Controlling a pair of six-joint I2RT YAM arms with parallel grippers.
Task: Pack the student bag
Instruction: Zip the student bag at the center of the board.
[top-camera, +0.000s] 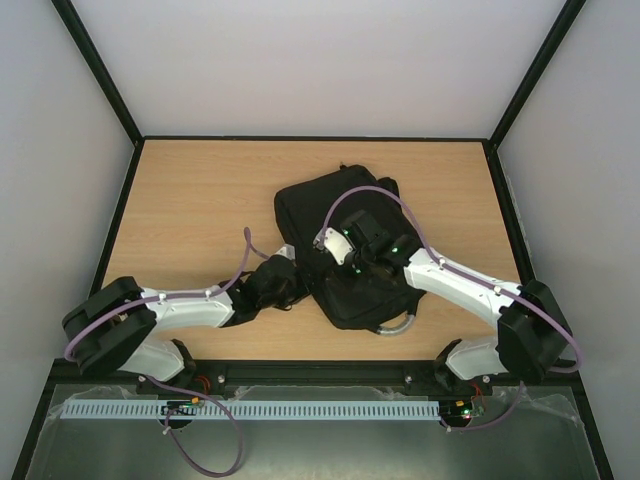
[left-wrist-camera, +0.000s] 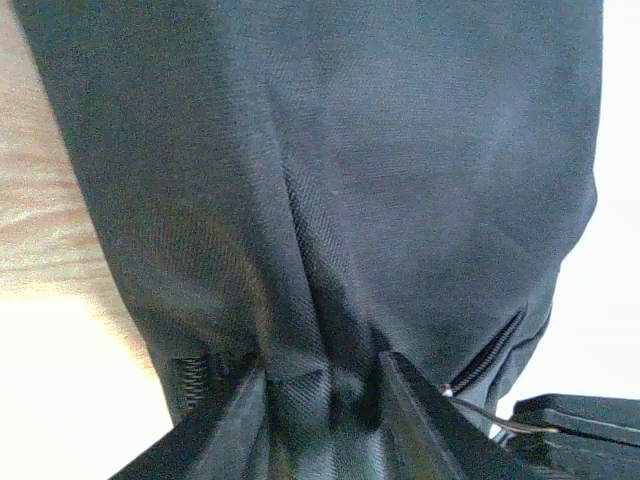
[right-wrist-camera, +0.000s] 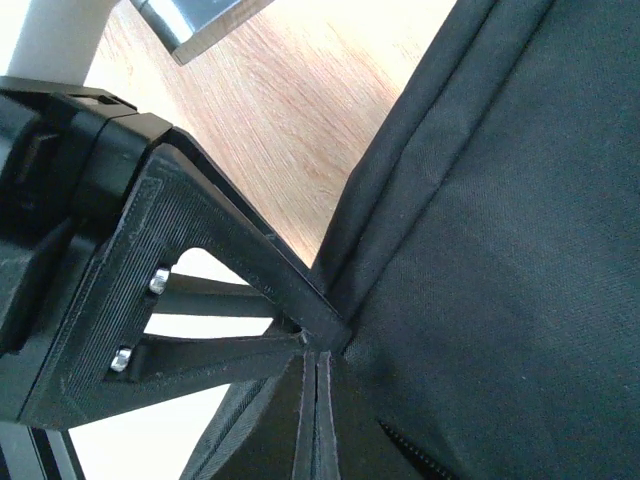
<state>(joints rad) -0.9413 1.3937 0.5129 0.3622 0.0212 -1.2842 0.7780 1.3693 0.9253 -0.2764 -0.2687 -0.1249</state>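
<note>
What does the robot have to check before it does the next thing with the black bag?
1. The student bag lies wholly on the table: ok.
2. The left pincer pinches a fold of the bag's fabric: ok.
3. The right pincer is shut at the bag's edge, but is it holding fabric: cannot tell.
4. The zipper is open enough for packing: cannot tell.

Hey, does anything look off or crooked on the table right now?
The large black soft fabric backpack lies diagonally across the wooden table, and the left gripper pinches its cloth into a puckered fold. No damage or spill shows.
</note>
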